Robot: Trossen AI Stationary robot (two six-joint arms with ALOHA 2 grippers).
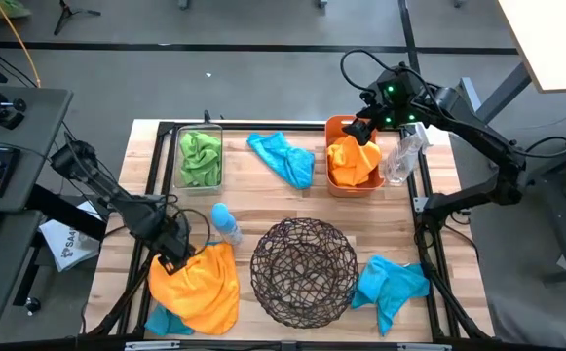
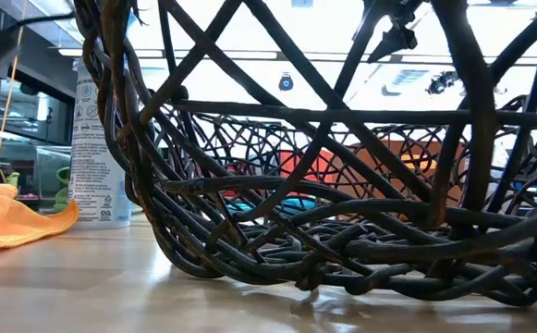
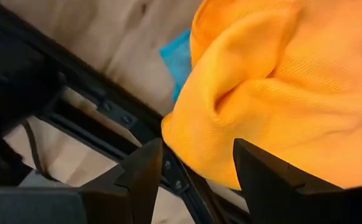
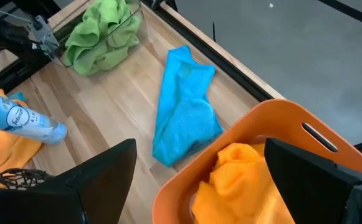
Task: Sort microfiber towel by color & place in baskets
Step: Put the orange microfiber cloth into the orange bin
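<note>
High view: we take wire basket [image 1: 304, 271] as landmark. Loose orange towel [image 1: 200, 285] lies just left of it; our left gripper [image 1: 173, 255] sits at towel's upper-left edge, far nearer than right arm. Left wrist view: fingers [image 3: 144, 171] apart, cloth between and just ahead, not yet pinched. Towel spreads away from gripper toward table's front edge. Right gripper [image 1: 364, 131] hovers open over salmon basket [image 1: 335, 184], beyond wire basket, orange towel already inside. Blue towels [image 1: 390, 285] flank wire basket; green towel in clear bin [image 1: 200, 156].
</note>
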